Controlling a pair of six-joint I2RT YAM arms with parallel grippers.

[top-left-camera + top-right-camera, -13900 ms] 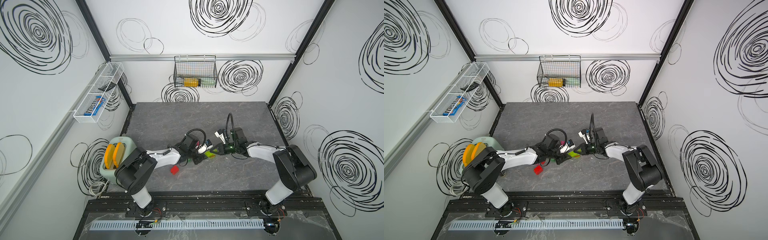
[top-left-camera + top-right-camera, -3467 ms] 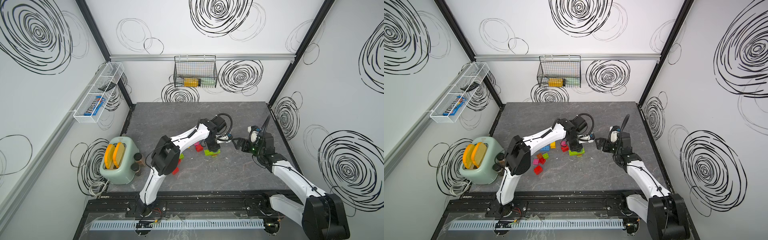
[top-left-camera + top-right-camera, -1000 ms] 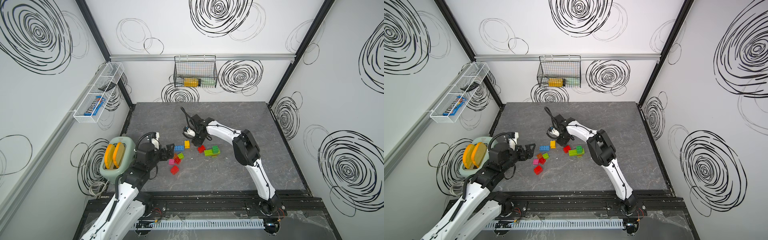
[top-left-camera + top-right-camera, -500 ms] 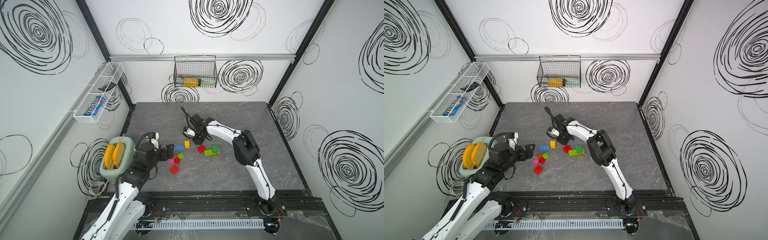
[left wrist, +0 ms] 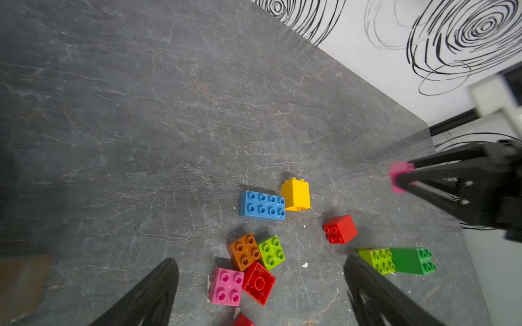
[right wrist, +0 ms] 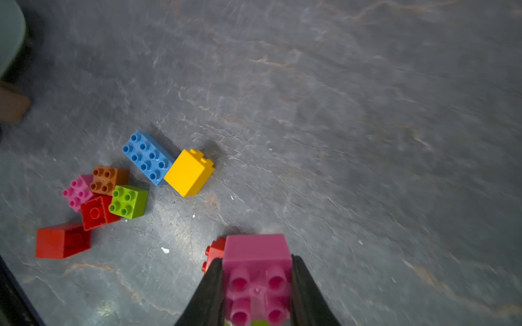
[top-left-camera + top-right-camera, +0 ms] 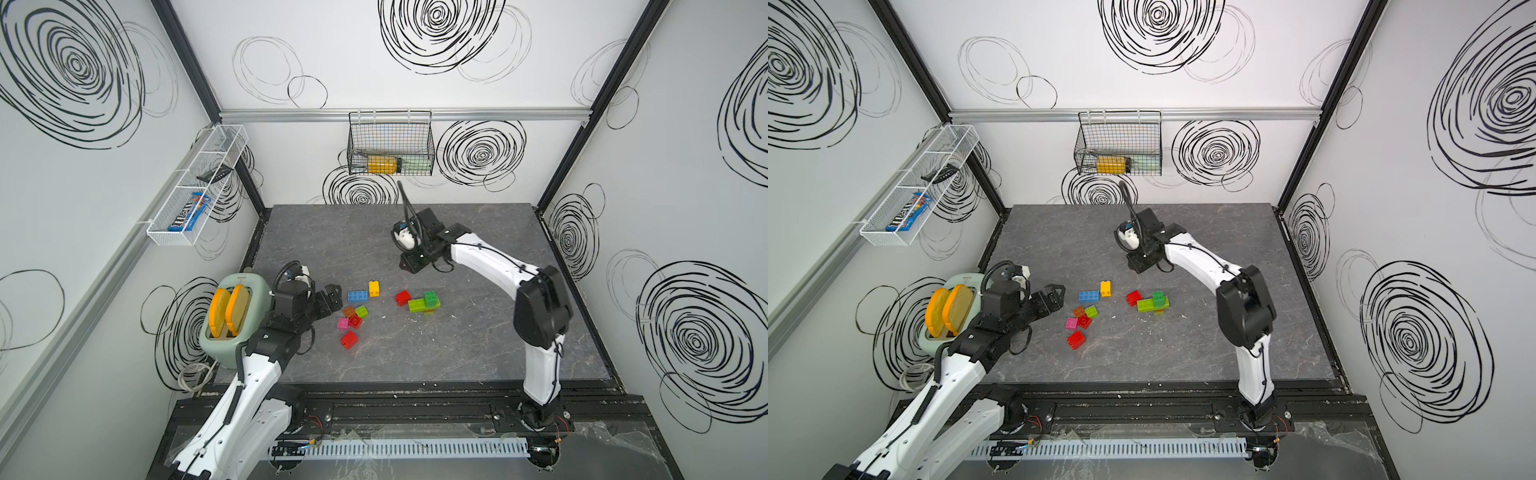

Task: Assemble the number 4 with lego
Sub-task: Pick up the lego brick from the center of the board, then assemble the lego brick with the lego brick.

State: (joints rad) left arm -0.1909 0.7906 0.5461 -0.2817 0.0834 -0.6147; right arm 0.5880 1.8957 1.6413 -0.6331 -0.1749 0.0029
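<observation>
Right gripper [image 6: 257,261] is squeezing a pink brick [image 6: 257,285], studs facing the camera, with a red brick [image 6: 214,251] peeking out beside it. On the grey tabletop [image 6: 367,141], a blue brick [image 6: 147,158] is touching a yellow brick [image 6: 188,172], and a mixed cluster [image 6: 128,201] is sitting just beside them.

White walls [image 7: 353,50] scrawled with black spiral doodles enclose a dark grey stone-look bench [image 7: 332,232] in both top views. A black wire basket [image 7: 390,137] hangs at upper centre, a white wire shelf [image 7: 174,239] at left. A mint toaster [image 7: 253,291] sits lower left.
</observation>
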